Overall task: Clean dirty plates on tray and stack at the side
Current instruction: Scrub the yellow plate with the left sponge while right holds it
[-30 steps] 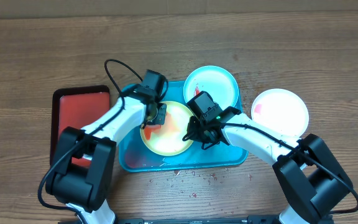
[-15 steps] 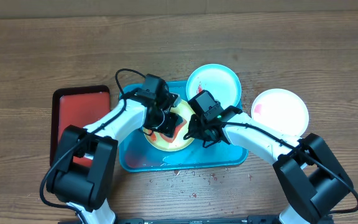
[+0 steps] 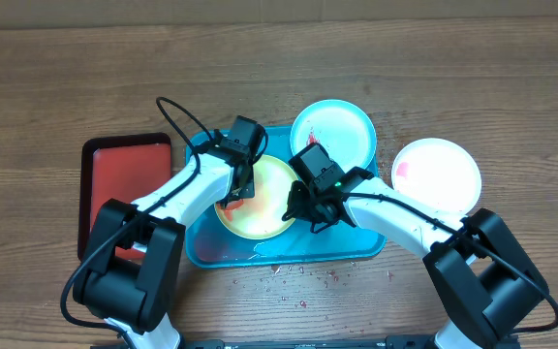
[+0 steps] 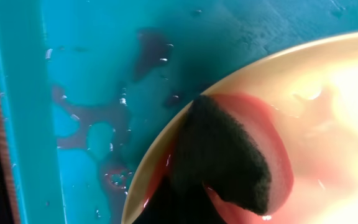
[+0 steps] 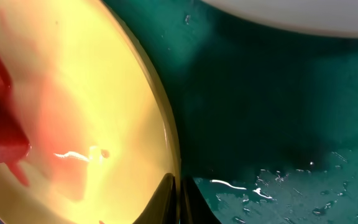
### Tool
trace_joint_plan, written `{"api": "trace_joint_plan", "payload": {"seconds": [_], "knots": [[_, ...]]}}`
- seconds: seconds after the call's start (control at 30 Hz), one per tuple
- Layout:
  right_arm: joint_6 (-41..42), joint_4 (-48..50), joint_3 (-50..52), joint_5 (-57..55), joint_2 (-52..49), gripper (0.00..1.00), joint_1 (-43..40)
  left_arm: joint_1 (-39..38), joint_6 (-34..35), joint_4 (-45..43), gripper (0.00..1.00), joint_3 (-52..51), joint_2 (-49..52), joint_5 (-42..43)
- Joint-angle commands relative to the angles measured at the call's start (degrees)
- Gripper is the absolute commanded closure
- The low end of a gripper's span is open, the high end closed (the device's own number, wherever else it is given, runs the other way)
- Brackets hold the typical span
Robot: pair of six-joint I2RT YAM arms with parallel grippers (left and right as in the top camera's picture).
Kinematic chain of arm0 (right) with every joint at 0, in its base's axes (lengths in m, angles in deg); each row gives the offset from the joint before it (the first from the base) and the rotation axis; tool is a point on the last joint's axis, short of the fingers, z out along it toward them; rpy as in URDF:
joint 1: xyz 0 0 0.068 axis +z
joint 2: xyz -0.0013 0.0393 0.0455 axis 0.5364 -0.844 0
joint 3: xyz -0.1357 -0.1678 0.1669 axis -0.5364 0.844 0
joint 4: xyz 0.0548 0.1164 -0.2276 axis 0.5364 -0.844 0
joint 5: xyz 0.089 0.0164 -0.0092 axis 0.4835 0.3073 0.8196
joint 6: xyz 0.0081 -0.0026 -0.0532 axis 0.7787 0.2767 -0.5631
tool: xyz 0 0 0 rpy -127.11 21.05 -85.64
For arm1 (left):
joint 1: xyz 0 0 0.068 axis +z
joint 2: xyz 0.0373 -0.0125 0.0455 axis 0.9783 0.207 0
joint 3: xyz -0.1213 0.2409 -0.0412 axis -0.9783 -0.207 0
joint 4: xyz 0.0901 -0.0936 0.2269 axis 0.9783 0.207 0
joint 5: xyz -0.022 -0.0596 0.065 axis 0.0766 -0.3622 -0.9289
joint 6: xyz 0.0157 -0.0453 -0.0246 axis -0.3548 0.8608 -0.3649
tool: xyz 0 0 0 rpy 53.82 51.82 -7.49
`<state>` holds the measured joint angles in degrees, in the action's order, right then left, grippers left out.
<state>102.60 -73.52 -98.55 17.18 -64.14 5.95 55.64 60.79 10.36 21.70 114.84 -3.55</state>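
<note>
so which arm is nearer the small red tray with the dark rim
Left. The left arm's jaws, holding a red-and-black sponge, are at the light green round plastic plate's left edge, toward the red tray; the right arm's jaws grip its right edge, farther.

Noted brown wood-grain surface [image 3: 511,87], grain running left to right. Saw paler strip [image 3: 356,8] along top edge. Logged small reddish specks [image 3: 281,269] scattered near front. Lit evenly and softly.
</note>
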Motion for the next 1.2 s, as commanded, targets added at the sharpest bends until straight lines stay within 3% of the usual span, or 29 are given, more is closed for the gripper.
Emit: {"api": "trace_joint_plan", "payload": {"seconds": [0.0, 0.13, 0.27, 0.4, 0.6, 0.7, 1.17], "knots": [[-0.81, -0.92, -0.11, -0.46, 0.39, 0.96, -0.15, 1.49, -16.9, 1.11, 0.96, -2.67, 3.52, 20.59], [-0.79, -0.87, -0.11, -0.46, 0.39, 0.96, -0.15, 1.49, -36.04, 3.69, 0.96, -2.67, 3.52, 46.16], [-0.81, -0.9, -0.11, -0.46, 0.39, 0.96, -0.15, 1.49, -38.18, 2.95, 0.96, -2.67, 3.52, 47.74], [-0.81, -0.92, -0.11, -0.46, 0.39, 0.96, -0.15, 1.49, -31.71, -0.09, 0.96, -2.67, 3.52, 39.98], [-0.81, -0.92, -0.11, -0.46, 0.39, 0.96, -0.15, 1.49, -9.42, -1.84, 0.96, -2.67, 3.52, 13.64], [-0.81, -0.92, -0.11, -0.46, 0.39, 0.96, -0.15, 1.49, -1.81, -0.04, 0.96, -2.67, 3.54, 3.91], [-0.81, -0.9, -0.11, -0.48, 0.39, 0.96, -0.15, 1.49, 3.39, 1.53, 0.96, -2.67, 3.52, -10.38]]}}
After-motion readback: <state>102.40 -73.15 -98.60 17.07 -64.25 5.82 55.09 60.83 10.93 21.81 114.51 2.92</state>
